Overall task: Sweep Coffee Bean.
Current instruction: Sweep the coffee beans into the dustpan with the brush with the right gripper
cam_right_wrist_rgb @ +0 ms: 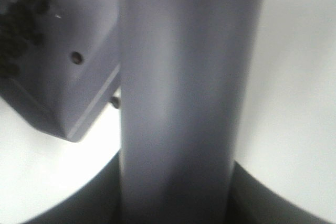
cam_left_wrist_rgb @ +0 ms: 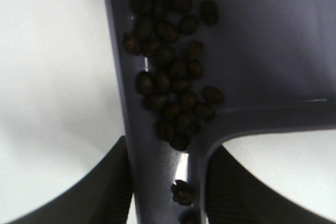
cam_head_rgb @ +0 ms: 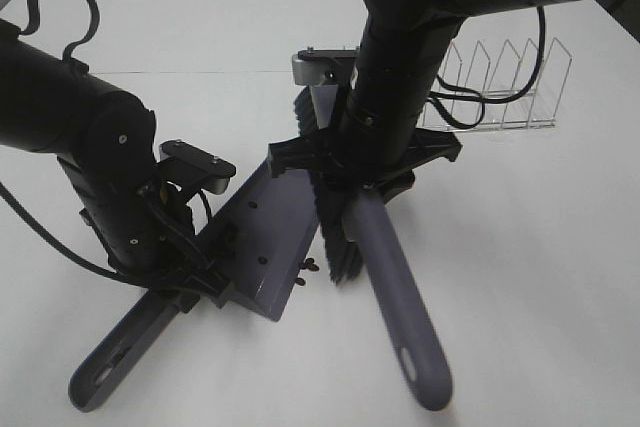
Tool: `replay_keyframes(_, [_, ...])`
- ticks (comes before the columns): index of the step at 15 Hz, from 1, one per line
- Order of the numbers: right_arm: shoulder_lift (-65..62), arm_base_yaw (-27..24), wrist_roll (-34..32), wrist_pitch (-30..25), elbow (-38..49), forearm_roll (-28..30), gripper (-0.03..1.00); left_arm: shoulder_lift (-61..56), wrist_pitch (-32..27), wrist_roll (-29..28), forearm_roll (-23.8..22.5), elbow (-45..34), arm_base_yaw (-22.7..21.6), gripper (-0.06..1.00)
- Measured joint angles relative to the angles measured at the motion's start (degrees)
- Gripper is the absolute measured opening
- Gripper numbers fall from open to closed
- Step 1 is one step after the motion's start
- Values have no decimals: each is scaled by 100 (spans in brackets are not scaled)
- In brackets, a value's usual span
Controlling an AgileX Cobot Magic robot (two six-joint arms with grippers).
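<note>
Your left fingers were clenched on the neck of the grey-purple dustpan, one on each side of it. I think this grip was chosen because it lets you tilt the pan from behind. The coffee beans lay inside the pan, most of them in a heap pressed into the corner where the side wall meets the back wall, next to the neck; one or two sat lower, in the neck itself. To me this means that the pan was tipped a little backward, so that the beans rolled away from the open lip and could not fall out again. The pan rested toward the near left corner of the counter, with its lip turned to the middle. Your right fingers were closed around the thick handle of the brush. Its black bristles were moving in the air above the counter just beside the lip, probably to push in what remained. A few stray beans were on the counter beside the lip, so I judge that the sweeping was nearly done but not complete. The clear rack stood well apart, near the far right edge, out of the way of both arms.
</note>
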State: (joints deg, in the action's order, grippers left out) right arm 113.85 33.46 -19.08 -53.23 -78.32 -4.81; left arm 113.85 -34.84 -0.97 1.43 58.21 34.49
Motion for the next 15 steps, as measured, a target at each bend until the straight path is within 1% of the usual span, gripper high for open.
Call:
replay_keyframes(3, [-6,0,-304,-745,0,1427,29,0,-6,0,6,0,0,33])
replay_keyframes(4, [6,0,-367,-911,0,2023,29,0,-11,0,29,0,0,33])
replay_keyframes(5, [34,0,-390,-911,0,2131,29,0,-11,0,52,0,0,33])
replay_keyframes(7, [286,0,-401,-900,0,2172,29,0,-11,0,57,0,0,33])
replay_keyframes(8, [476,0,-401,-888,0,2137,29,0,-11,0,57,0,0,33])
replay_keyframes(9, [602,6,-401,-877,0,1948,29,0,-11,0,63,0,0,33])
replay_keyframes(11, [728,97,-378,-596,0,1530,29,0,-11,0,63,0,0,33])
replay_keyframes(12, [785,166,-304,-407,0,1243,29,0,-11,0,63,0,0,33])
replay_keyframes(13, [825,241,-218,-155,0,825,29,0,-11,0,63,0,0,33])
replay_keyframes(14, [837,286,-138,-17,0,573,29,0,-11,0,63,0,0,33])
replay_keyframes(15, [842,355,34,258,0,57,29,0,-11,0,63,0,0,33])
